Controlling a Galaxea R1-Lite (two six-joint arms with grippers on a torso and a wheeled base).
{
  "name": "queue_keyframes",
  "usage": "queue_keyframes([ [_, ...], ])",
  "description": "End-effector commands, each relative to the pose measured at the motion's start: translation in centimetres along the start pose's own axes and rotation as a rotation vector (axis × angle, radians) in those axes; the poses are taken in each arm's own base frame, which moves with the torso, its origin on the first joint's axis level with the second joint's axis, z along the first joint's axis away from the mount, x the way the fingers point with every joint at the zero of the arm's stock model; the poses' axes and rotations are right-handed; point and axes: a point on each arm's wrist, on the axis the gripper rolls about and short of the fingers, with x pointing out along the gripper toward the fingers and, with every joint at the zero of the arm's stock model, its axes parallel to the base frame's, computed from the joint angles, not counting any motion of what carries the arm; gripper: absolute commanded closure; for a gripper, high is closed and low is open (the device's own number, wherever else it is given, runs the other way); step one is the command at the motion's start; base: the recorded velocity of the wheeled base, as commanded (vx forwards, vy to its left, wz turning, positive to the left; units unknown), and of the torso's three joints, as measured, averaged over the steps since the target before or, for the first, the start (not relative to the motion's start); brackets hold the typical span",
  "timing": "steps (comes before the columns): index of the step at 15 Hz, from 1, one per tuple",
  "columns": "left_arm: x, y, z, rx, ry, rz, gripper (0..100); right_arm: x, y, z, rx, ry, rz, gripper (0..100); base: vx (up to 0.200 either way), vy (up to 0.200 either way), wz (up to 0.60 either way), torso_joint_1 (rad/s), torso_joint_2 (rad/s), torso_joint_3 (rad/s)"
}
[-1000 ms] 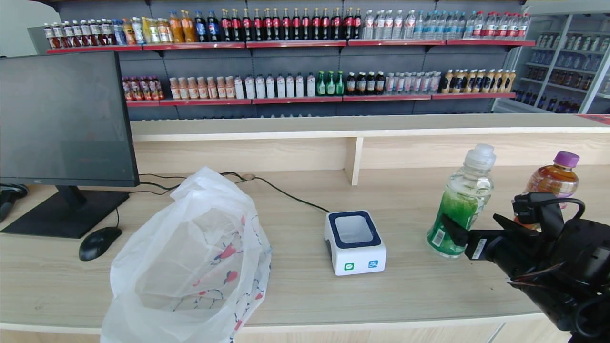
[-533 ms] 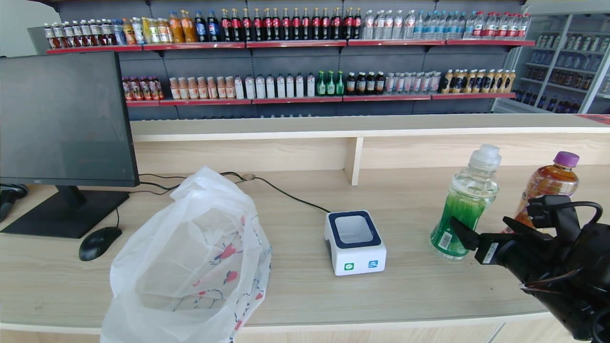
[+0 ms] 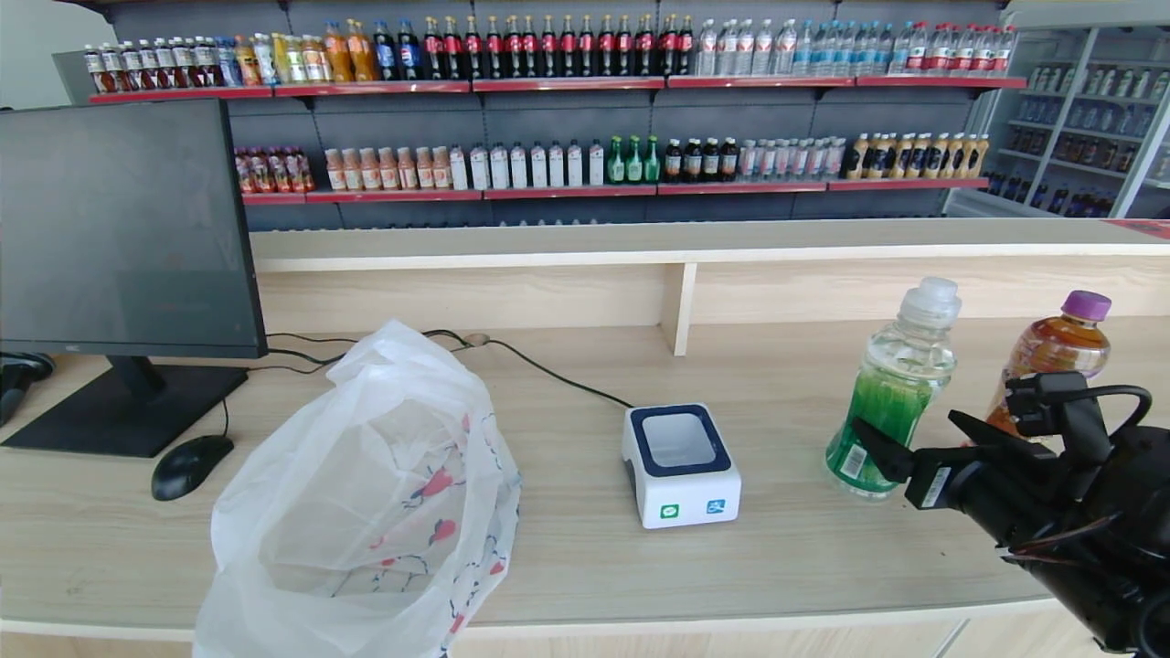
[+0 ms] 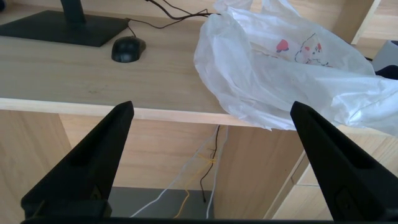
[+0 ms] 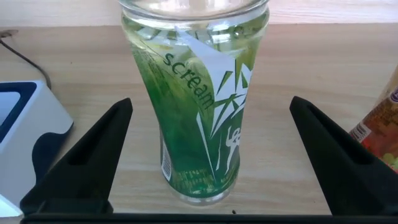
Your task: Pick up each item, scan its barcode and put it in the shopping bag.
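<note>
Both spread: left claw (image 4: 211, 107) facing wooden counter (image 3: 804, 548), right claw (image 3: 907, 422) over it, shelves (image 3: 567, 85) behind.

Dark monitor (image 3: 123, 228); black mouse (image 3: 190, 464) near it; stocked drink shelves (image 3: 585, 85) behind

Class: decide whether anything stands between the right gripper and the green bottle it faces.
Nothing visible does. The green bottle stands directly ahead of the open right gripper; the orange bottle stands off to one side, the scanner to the other.
</note>
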Motion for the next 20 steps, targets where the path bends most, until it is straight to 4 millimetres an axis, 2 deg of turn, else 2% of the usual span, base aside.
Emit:
queue_keyframes([
  [1, 0.0, 0.0, 0.0, -0.001, -0.001, 0.0, 0, 1.2, 0.0, -0.2, -0.001, -0.002, -0.004, 0, 0.0, 0.0, 0.0, 0.0, 0.0, 0.0],
  [3, 0.0, 0.0, 0.0, -0.001, -0.001, 0.0, 0, 2.5, 0.2, -0.3, 0.0, -0.008, -0.004, 0, 0.0, 0.0, 0.0, 0.0, 0.0, 0.0],
  [6, 0.0, 0.0, 0.0, -0.001, -0.001, 0.0, 0, 3.1, 0.0, -0.6, 0.003, 0.0, -0.017, 0, 0.0, 0.0, 0.0, 0.0, 0.0, 0.0],
  [7, 0.0, 0.0, 0.0, -0.001, -0.001, 0.0, 0, 4.0, 0.0, -0.5, 0.005, -0.017, -0.021, 0, 0.0, 0.0, 0.0, 0.0, 0.0, 0.0],
  [11, 0.0, 0.0, 0.0, -0.001, -0.001, 0.0, 0, 4.8, -0.9, -0.2, 0.032, -0.038, -0.057, 0, 0.0, 0.0, 0.0, 0.0, 0.0, 0.0],
  [20, 0.0, 0.0, 0.0, -0.001, -0.001, 0.0, 0, 5.7, -0.8, -0.3, 0.052, -0.044, -0.05, 0, 0.0, 0.0, 0.0, 0.0, 0.0, 0.0],
])
